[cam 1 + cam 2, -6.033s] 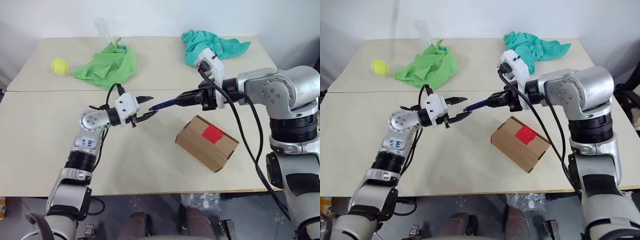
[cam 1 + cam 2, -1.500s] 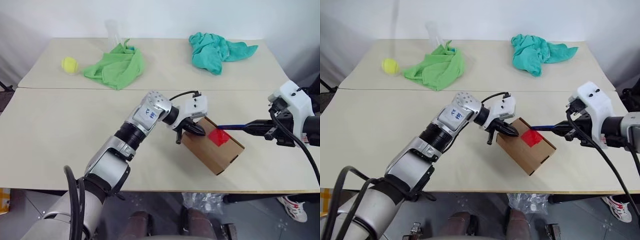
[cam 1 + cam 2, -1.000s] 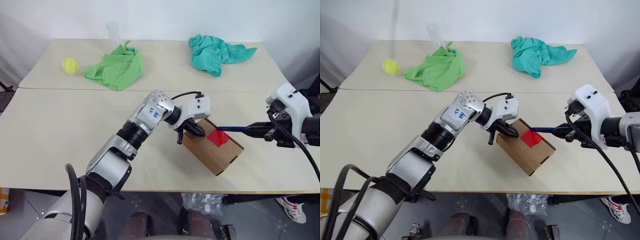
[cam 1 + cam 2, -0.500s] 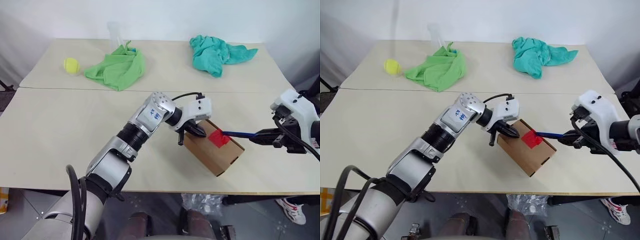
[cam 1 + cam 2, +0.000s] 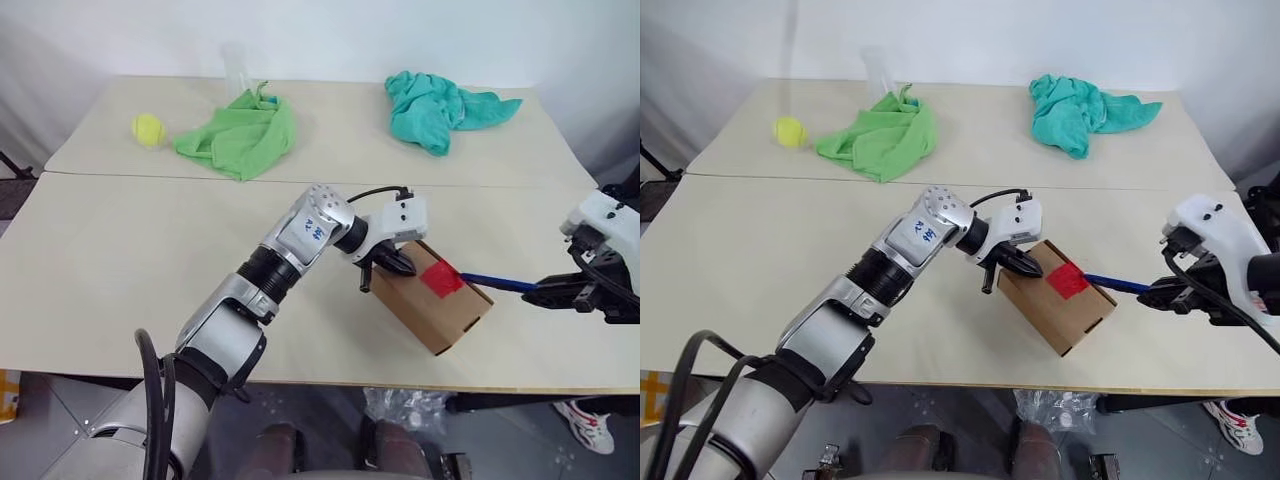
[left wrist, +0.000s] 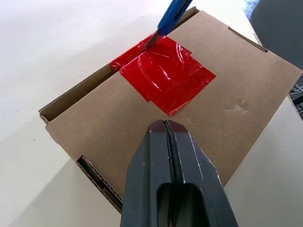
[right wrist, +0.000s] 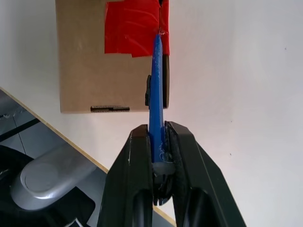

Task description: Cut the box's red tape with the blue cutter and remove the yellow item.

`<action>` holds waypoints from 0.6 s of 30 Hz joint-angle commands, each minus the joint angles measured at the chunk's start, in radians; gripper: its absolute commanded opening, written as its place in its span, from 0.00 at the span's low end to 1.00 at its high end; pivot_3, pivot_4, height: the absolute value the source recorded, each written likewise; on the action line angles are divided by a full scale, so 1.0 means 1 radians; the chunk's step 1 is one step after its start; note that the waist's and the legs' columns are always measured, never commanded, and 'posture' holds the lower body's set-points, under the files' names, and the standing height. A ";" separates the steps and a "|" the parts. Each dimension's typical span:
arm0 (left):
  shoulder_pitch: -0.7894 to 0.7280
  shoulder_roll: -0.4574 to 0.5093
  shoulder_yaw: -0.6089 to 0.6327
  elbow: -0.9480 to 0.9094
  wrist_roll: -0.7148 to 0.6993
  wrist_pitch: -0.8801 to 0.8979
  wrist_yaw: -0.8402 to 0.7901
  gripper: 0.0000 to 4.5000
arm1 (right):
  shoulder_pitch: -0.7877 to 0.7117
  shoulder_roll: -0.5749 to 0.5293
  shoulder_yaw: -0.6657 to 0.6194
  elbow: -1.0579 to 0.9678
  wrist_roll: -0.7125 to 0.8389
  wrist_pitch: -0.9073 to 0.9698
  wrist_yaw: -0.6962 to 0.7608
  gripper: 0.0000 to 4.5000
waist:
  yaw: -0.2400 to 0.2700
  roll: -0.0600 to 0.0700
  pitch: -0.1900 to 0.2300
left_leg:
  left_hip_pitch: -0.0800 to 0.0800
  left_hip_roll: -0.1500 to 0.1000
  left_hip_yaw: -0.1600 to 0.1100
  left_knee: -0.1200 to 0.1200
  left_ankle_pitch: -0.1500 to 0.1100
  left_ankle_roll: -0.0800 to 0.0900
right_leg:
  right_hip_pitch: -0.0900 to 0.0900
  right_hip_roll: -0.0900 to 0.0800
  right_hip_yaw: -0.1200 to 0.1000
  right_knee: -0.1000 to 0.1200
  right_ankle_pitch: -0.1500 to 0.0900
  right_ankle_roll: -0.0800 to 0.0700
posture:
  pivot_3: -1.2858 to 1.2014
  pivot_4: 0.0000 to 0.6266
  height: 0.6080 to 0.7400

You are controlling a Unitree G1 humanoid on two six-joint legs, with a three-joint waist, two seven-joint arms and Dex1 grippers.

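Your left claw (image 6: 166,135) is fully closed with nothing between its fingers, and its tips press down on the top of the box (image 5: 432,310), just beside the red tape (image 6: 163,73). I think you hold it there to keep the box steady on the desk (image 5: 120,260) while the blade works. Your right claw (image 7: 158,142) is closed tightly on the rear end of the blue cutter (image 7: 156,80), so the long blue body reaches out in front of it toward the box. The dark tip meets the tape at its edge, where the flap seam runs, on the far side of the tape from the left claw. The tape looks wrinkled there, but I cannot tell if it is cut through. The box flaps are closed, so the yellow item is hidden, probably inside.
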 commanded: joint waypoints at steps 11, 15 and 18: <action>0.014 0.004 -0.043 0.104 0.068 0.006 0.029 0.00 | 0.108 -0.060 -0.091 -0.035 0.025 0.006 0.082 0.03 | 0.007 0.000 0.000 | 0.000 0.000 0.000 0.000 0.000 0.000 | 0.001 0.000 0.000 -0.004 0.000 0.000 | 0.52 0.24 1.00; 0.011 0.002 -0.043 0.112 0.068 0.001 0.029 0.00 | 0.126 -0.059 -0.149 -0.033 0.021 0.022 0.088 0.03 | 0.008 0.000 0.000 | 0.000 0.000 0.000 0.000 0.000 0.000 | 0.001 0.000 0.000 -0.004 0.000 0.000 | 0.52 0.24 1.00; 0.007 -0.001 -0.043 0.124 0.069 -0.005 0.030 0.00 | 0.143 -0.050 -0.220 -0.031 0.025 0.041 0.094 0.03 | 0.008 0.000 0.000 | 0.000 0.000 0.000 0.000 0.000 0.000 | 0.001 -0.001 0.000 -0.004 0.000 0.000 | 0.52 0.24 1.00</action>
